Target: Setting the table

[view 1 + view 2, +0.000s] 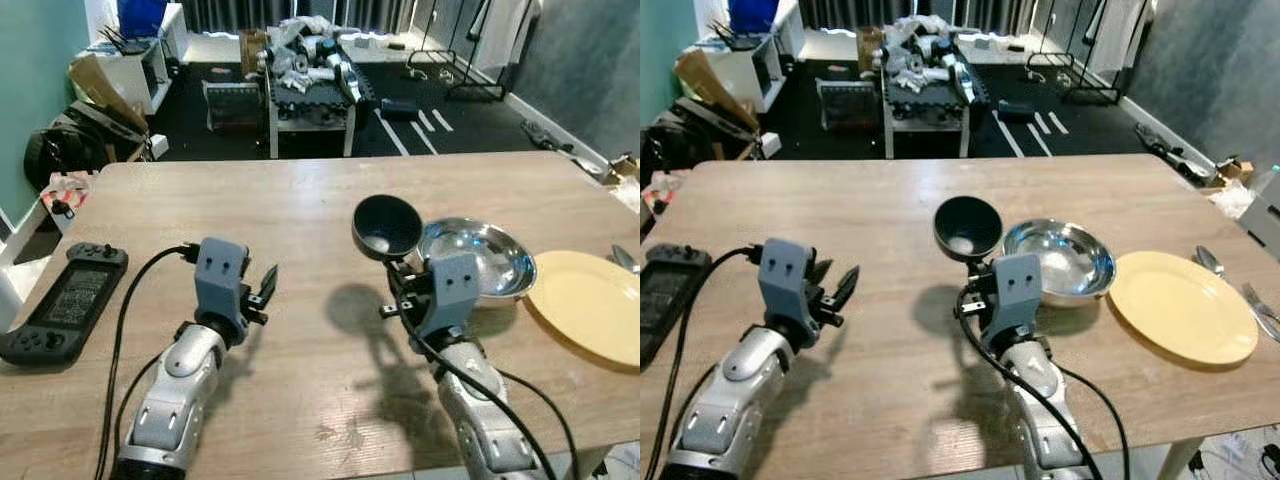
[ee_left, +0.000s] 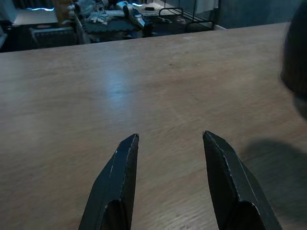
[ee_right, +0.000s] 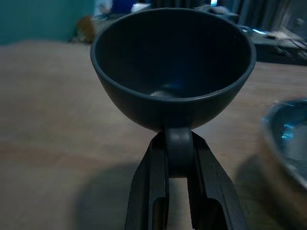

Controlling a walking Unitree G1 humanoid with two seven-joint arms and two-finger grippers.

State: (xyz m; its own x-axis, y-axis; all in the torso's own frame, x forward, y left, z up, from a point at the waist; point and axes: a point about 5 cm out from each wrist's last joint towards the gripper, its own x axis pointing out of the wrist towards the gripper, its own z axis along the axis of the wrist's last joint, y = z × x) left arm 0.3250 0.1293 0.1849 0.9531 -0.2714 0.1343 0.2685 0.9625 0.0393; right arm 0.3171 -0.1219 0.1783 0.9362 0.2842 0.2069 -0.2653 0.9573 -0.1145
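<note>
- Wood-grain counter (image 1: 300, 210) is seen in the left eye view, with both arms raised over its near half. A black cup (image 1: 387, 227) is held off the surface by its handle, clamped in the right end effector (image 1: 398, 270), and its shadow is cast on the wood below. A steel bowl (image 1: 478, 258) is set just beside the cup on the robot's right, and a yellow plate (image 1: 590, 302) lies next to the bowl, farther right. A black game controller (image 1: 62, 300) lies near the counter's left edge. The left end effector (image 1: 265, 288) is held above the bare wood with nothing in it.
- From the right eye view the same layout is given: a spoon (image 1: 1208, 260) and other cutlery are laid on the counter beyond the plate's right rim. A cluttered low table (image 1: 925, 100) stands on the dark floor behind the counter.
- Through the left wrist view, the two black fingers (image 2: 120, 182) are seen well apart, with only wood between them.
- Through the right wrist view, the cup's handle is seen pinched between the two fingers (image 3: 151, 187), the cup being upright and open at the top, with the bowl's rim blurred at one side.
</note>
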